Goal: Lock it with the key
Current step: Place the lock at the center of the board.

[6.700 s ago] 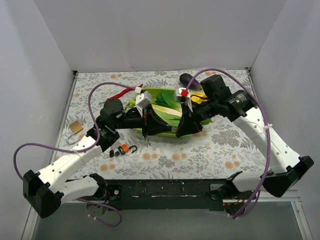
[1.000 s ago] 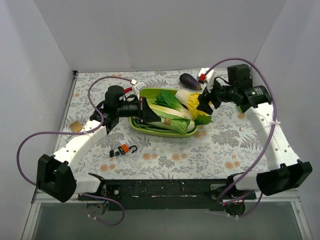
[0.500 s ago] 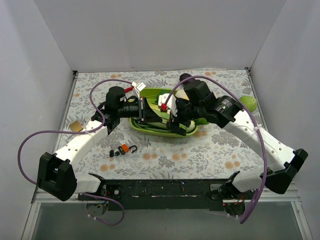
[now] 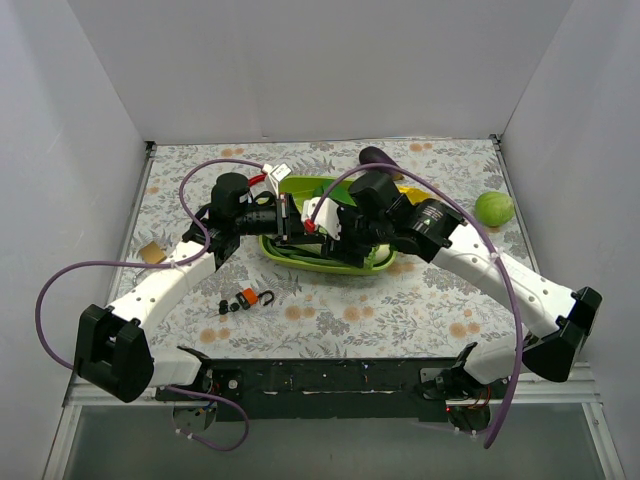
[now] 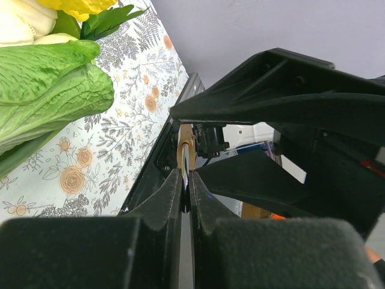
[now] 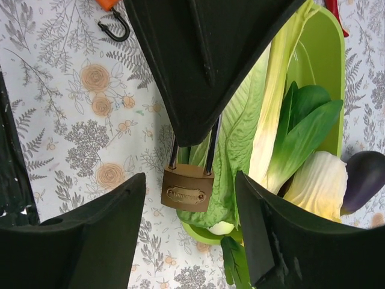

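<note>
Green plastic forms the tray in the middle of the flowered counter, and in the overhead view both arms reach in over it: the left hand and the right hand meet tip to tip above its leafy load, too tangled in black for me to tell what is held or how either stands. A dark eggplant lies just behind the tray, a round green fruit sits well off to the right, a small tan block rests near the left wall, and some orange-and-black bits lie on the near side. From the left wrist, the left fingers are pressed together on a thin brass edge, the padlock seen side-on, with lettuce to the left. From the right wrist, the brass padlock hangs upright by its shackle, which is pinched in the left hand's black tips above, over the tray's edge; the right fingers stand wide apart either side of it, touching nothing.
</note>
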Controlling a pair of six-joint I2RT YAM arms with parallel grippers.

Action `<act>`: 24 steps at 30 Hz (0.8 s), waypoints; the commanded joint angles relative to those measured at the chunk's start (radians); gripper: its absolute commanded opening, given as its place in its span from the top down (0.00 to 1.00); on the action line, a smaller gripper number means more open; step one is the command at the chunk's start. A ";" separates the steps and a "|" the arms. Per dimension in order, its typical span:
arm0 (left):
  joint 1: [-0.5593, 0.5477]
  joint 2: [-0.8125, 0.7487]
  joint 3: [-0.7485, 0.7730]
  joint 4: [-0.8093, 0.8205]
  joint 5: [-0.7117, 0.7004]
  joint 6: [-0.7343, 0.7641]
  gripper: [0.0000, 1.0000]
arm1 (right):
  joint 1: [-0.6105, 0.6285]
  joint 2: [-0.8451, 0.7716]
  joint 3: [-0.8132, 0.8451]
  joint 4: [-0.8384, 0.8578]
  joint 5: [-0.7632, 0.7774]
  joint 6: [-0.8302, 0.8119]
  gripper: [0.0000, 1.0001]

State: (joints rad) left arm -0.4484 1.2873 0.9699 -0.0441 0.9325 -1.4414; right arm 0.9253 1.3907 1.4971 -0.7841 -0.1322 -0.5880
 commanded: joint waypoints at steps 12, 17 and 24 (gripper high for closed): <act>-0.004 -0.051 -0.023 0.035 0.019 -0.016 1.00 | 0.007 -0.010 -0.012 0.052 0.039 0.001 0.78; -0.006 -0.065 -0.027 0.036 0.017 -0.010 0.63 | -0.003 -0.021 -0.009 0.048 0.028 0.020 0.99; 0.059 -0.115 -0.014 0.039 -0.011 0.007 0.04 | -0.208 -0.067 -0.021 -0.021 -0.095 0.094 0.99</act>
State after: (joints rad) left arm -0.4351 1.2385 0.9401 -0.0250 0.9279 -1.4513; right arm 0.8452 1.3872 1.4742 -0.7849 -0.1452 -0.5510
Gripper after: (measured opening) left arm 0.908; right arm 0.413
